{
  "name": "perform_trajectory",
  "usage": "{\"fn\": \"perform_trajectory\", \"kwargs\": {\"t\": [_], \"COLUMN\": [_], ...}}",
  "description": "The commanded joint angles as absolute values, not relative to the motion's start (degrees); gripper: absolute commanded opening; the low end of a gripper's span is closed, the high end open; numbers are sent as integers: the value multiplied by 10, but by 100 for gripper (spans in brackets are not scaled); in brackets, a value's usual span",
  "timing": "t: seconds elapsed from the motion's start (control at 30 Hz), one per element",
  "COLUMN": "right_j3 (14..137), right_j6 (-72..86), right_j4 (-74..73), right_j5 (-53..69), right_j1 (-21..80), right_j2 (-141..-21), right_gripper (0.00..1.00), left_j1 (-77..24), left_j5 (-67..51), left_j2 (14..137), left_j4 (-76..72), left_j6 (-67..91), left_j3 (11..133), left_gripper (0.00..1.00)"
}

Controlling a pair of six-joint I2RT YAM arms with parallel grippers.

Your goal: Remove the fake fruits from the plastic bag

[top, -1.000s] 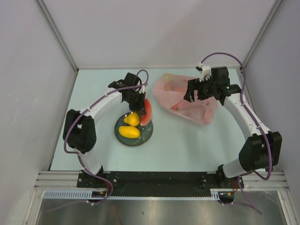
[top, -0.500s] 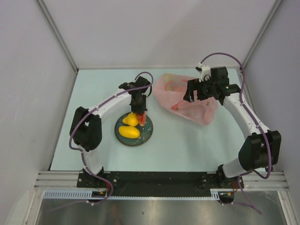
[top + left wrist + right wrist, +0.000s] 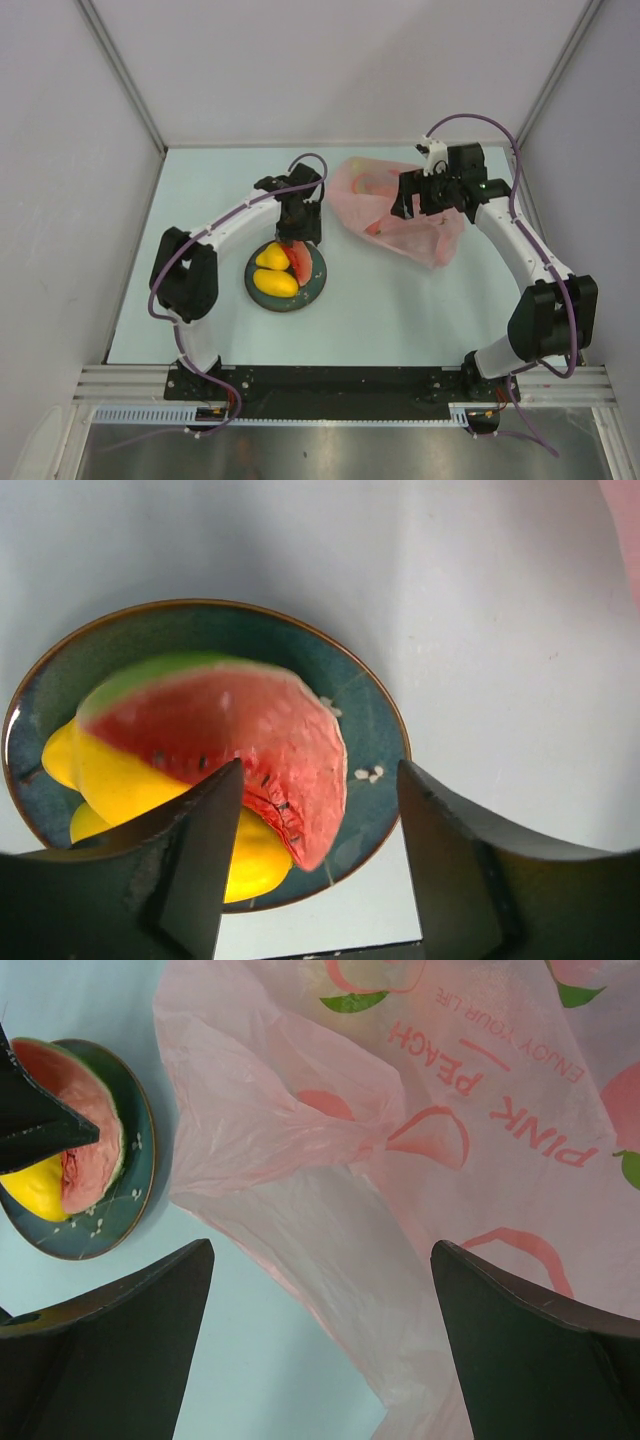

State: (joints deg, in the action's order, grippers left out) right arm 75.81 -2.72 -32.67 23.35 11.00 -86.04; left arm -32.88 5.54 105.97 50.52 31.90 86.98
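Pale tabletop (image 3: 380, 300): watermelon slice (image 3: 230, 730) lies on plate (image 3: 372, 730) below left gripper (image 3: 318, 780).

The left arm (image 3: 225, 218) and right arm (image 3: 522, 255) have white link shells and black joint housings. A purple cable (image 3: 470, 117) runs along each to the wrist. The left gripper (image 3: 320, 772) and right gripper (image 3: 322, 1250) have matte black, wedge-shaped fingers (image 3: 200, 870). A white mount (image 3: 436, 152) sits behind the right one.

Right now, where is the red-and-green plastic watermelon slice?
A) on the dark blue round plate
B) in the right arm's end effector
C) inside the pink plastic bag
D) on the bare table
A: the glossy red-and-green plastic watermelon slice lies on the dark blue round plate, leaning against the yellow plastic mango shapes.
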Motion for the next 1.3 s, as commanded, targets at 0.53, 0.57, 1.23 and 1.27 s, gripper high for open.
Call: {"fn": "perform_trajectory", "kwargs": {"t": [0.53, 0.57, 1.23, 1.27], "right_j3": [699, 694, 717, 721], "right_j6": [80, 102, 128, 121], "right_j4": [-348, -342, -298, -298], "right_j5": [291, 297, 376, 381], "right_j1": [-44, -54, -60, -55], "right_j2": [-764, -765, -773, -777], "right_gripper": [88, 89, 84, 84], "left_j1": [-375, -381, -454, -454], "left_j5": [-230, -234, -157, -143], "left_j2": [1030, 1048, 1206, 1208], "left_j4": [287, 314, 138, 129], "left_j6": [-300, -358, -411, -390], "left_j3": [1051, 1082, 1066, 1064], "left_gripper": [100, 100, 100, 97]}}
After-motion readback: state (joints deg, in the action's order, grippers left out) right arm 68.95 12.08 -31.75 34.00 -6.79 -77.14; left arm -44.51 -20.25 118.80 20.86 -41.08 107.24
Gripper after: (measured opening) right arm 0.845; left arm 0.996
